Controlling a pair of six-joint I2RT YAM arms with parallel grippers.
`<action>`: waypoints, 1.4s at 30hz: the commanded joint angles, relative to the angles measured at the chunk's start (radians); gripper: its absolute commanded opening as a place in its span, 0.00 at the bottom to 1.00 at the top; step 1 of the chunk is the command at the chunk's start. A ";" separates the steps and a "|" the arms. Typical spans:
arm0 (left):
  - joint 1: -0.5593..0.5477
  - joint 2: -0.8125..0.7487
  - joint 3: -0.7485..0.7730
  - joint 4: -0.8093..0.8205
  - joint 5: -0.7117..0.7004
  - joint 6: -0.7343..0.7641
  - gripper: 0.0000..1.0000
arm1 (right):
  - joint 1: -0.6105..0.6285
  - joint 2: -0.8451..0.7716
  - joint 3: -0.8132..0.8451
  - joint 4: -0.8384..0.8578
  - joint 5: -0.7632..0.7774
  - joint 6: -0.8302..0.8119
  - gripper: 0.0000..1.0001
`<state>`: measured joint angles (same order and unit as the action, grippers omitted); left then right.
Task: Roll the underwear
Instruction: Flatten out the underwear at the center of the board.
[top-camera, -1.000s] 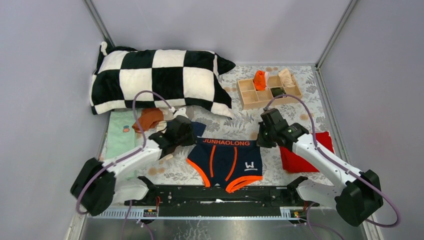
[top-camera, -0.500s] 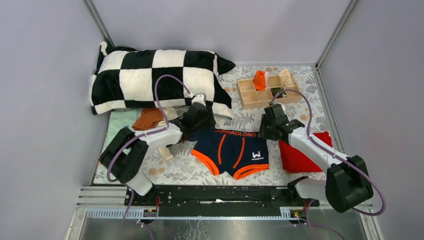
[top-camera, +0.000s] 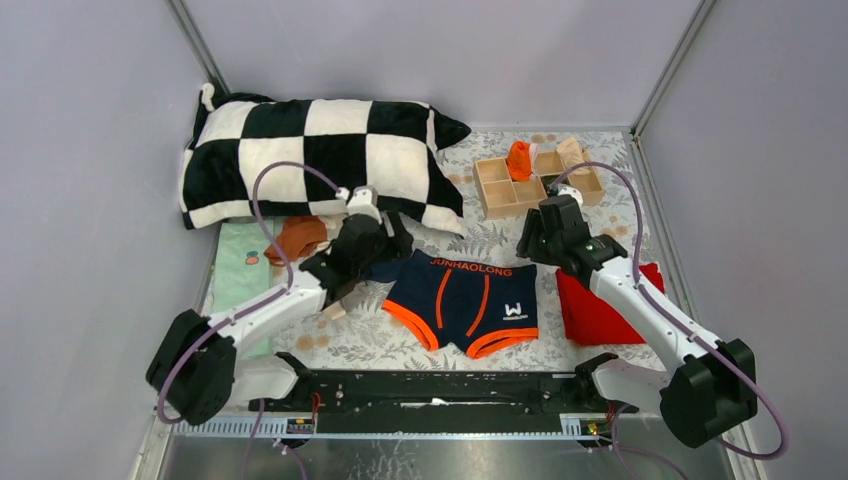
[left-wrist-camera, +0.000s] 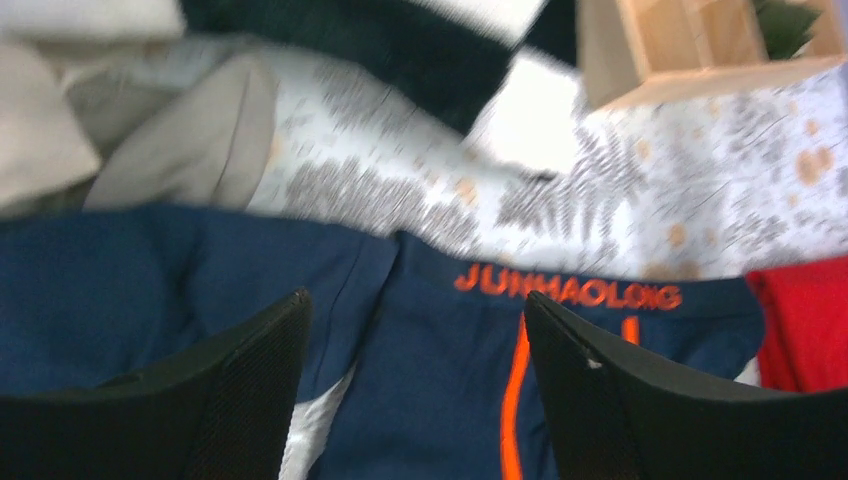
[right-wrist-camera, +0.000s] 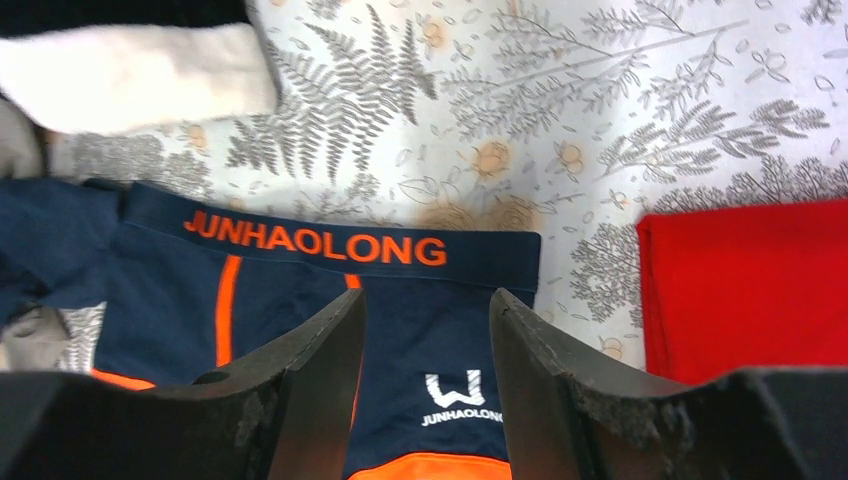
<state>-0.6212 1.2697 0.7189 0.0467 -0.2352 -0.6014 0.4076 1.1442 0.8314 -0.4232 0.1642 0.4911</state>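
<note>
Navy underwear (top-camera: 462, 303) of soft cloth, with orange trim and orange lettering on the waistband, lies spread flat on the fern-printed worktop (top-camera: 480, 240). It is just in front of the black-and-white checked pillow (top-camera: 320, 155), with its waistband toward the pillow. The left tool (top-camera: 388, 240) hovers over the waistband corner nearest the pillow's front edge, its fingers (left-wrist-camera: 250, 390) spread apart, released, with nothing between them. The right tool (top-camera: 528, 248) hangs over the other waistband corner, off the pillow's right front corner, also released and holding nothing. Crumpled rust-brown underwear (top-camera: 300, 237) sits against the pillow's front edge. To the right of the pillow stands a pale wooden compartment tray (top-camera: 495, 200), with rolled bright orange underwear (top-camera: 518, 160) and beige underwear (top-camera: 572, 152) in its far compartments. A folded plain red cloth (top-camera: 600, 310) lies well to the pillow's right and nearer the arms, just beside the navy piece.
</note>
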 joint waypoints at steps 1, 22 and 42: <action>0.016 -0.066 -0.160 -0.033 -0.001 -0.083 0.80 | 0.043 0.026 0.089 -0.020 -0.015 0.019 0.56; 0.302 0.219 -0.124 -0.099 -0.053 -0.247 0.86 | 0.128 0.000 0.038 -0.058 0.008 0.046 0.55; 0.215 -0.383 -0.223 -0.210 0.066 -0.179 0.99 | 0.320 0.451 0.404 0.064 -0.079 0.076 0.54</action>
<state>-0.4049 0.9871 0.5922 -0.1375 -0.2314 -0.7757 0.6624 1.4681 1.1076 -0.4141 0.1070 0.5407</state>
